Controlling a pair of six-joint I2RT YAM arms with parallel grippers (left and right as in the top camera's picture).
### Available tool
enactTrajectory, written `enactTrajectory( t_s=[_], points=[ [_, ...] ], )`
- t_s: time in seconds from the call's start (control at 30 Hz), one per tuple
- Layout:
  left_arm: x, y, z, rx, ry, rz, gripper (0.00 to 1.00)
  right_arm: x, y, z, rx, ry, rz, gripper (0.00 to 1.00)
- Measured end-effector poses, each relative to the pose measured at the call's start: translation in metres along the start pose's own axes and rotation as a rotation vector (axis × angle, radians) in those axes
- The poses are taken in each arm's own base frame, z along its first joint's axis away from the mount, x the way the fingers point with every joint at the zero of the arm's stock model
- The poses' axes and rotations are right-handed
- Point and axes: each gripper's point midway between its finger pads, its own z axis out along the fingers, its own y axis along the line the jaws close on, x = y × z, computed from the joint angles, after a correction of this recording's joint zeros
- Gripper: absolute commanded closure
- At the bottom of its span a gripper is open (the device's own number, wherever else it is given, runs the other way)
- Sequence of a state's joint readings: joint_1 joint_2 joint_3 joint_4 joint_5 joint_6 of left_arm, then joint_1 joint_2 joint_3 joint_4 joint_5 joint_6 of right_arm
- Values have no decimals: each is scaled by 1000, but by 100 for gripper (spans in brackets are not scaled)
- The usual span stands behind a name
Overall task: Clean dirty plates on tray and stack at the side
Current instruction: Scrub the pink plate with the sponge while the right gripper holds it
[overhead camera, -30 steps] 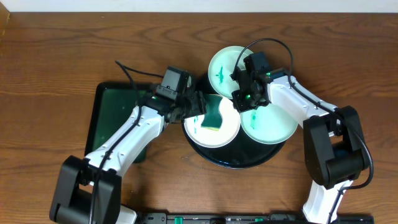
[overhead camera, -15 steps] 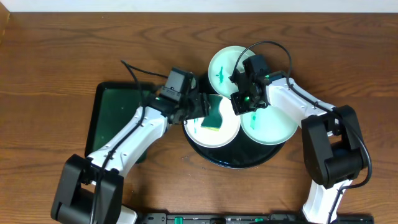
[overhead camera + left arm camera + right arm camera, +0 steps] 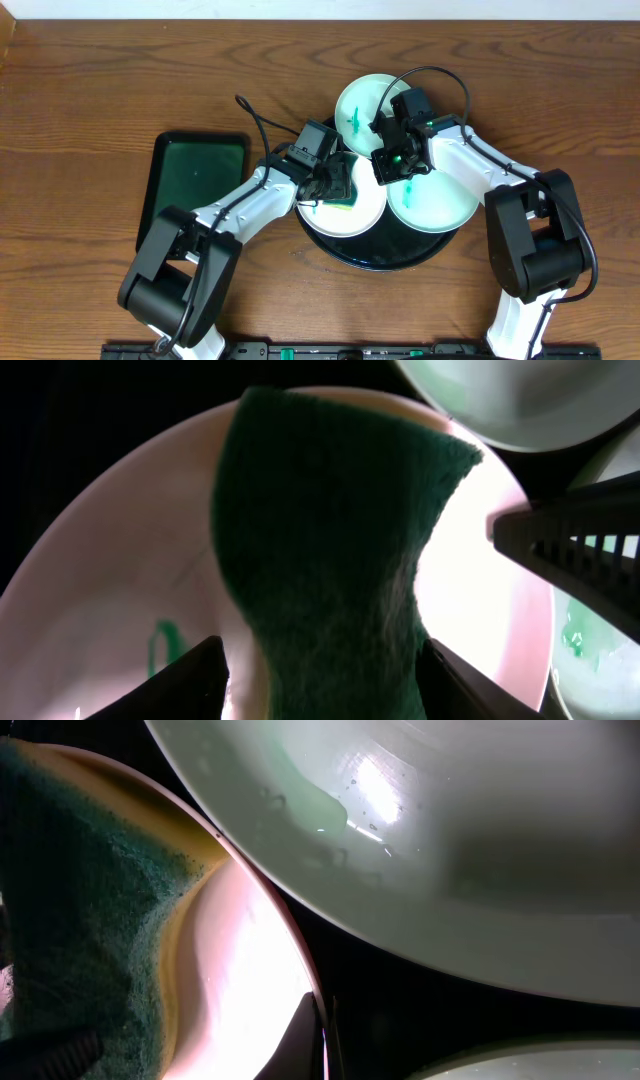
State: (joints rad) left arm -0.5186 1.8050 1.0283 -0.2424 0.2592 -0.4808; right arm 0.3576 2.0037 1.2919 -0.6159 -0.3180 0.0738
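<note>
- Left gripper [image 3: 325,685] is open over dark green sponge [image 3: 320,520] on small round white plate [image 3: 110,570] (green smear showing).
- Right gripper [image 3: 392,162] is hovering beside it; it's shut.

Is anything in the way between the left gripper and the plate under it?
Only the green sponge, which lies under the left gripper on the front plate. That is its wiping tool, not a blocker. The right gripper sits close by at that plate's edge, beside the sponge, not between them.
</note>
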Motion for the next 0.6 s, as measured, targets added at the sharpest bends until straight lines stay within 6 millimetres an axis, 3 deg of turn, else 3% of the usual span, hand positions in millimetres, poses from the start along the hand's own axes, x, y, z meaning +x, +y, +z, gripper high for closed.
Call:
enactTrajectory(
  t_s=[0.23,0.37,0.6],
  points=[
    [1,-8,1,11,-11,77,39,0,0,0,0,0,1,99],
    [-3,-1,0,-34,-34,91,39,0,0,0,0,-1,1,99],
    [-20,5,-16,-98,-119,105,39,0,0,1,-1,-3,1,99]
  ],
)
